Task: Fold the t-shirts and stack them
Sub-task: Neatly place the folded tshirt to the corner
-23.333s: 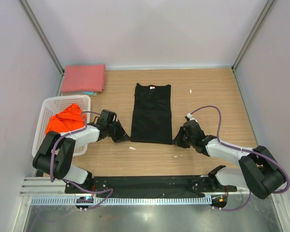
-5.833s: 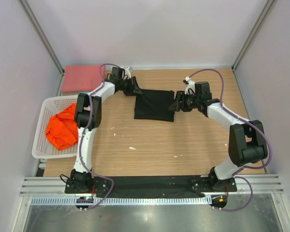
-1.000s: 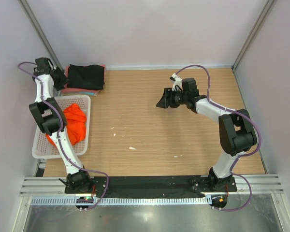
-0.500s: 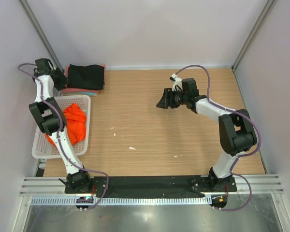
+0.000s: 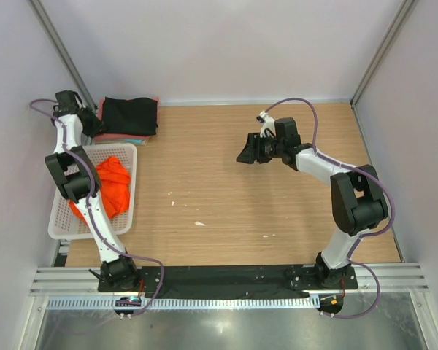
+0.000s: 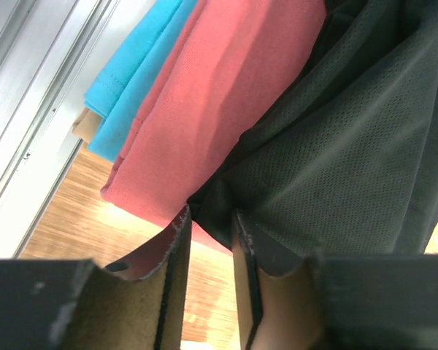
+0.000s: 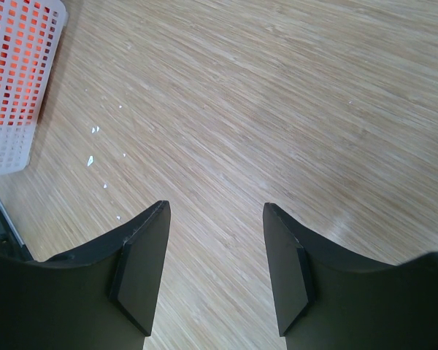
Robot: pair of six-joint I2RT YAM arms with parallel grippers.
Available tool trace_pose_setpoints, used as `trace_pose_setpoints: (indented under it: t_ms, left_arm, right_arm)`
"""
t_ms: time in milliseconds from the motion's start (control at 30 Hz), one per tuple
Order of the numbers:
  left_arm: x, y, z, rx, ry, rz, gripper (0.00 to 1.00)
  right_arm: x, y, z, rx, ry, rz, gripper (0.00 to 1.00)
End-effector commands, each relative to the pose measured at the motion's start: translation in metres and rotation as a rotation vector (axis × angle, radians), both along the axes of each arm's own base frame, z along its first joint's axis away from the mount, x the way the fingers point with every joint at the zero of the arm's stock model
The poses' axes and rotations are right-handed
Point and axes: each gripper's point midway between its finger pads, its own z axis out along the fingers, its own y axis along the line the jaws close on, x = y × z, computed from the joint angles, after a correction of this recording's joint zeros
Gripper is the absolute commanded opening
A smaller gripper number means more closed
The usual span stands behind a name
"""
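Top external view, far-left corner of wooden surface (image 5: 226,211): folded black soft-cloth t-shirt (image 5: 129,115) on top of folded pinkish-red cloth t-shirt (image 6: 204,95), edges roughly squared. Reads as the stacking spot, so all shirts but one judged done.

Left wrist view: thin bright-blue folded cloth (image 6: 124,80) under the red layer. Black mesh weave overhanging red edge at the near corner. Left gripper (image 6: 210,219) at that corner, jaws drawn to a narrow slit, black hem right at the tips. Cannot tell whether pinching the hem or just clear of it. Position probably for squaring the corner or for letting go.

Crumpled bright orange cloth t-shirt (image 5: 113,175) unfolded in white plastic mesh basket (image 5: 58,211), just beside the stack on its near side. Judged next item.

Right gripper (image 7: 215,270) hovering over bare middle of surface, jaws spread wide, holding nothing. Likely parked clear of the left arm, ready for spreading the orange shirt.

Risk: top black layer dragged askew if hem caught on withdrawal.
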Motion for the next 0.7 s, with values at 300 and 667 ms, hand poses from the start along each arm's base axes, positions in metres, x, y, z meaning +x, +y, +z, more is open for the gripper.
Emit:
trace_pose_setpoints:
  t_ms: [300,667]
  left_arm:
    - [0.017,0.012,0.034,0.057,-0.096,0.006,0.00]
    - [-0.003,0.028,0.060,0.151,-0.057,0.081,0.00]
  right_arm:
    - [0.003,0.004,0.027,0.026,-0.084,0.020,0.60]
    - [0.000,0.005,0.026,0.031,-0.084,0.024,0.60]
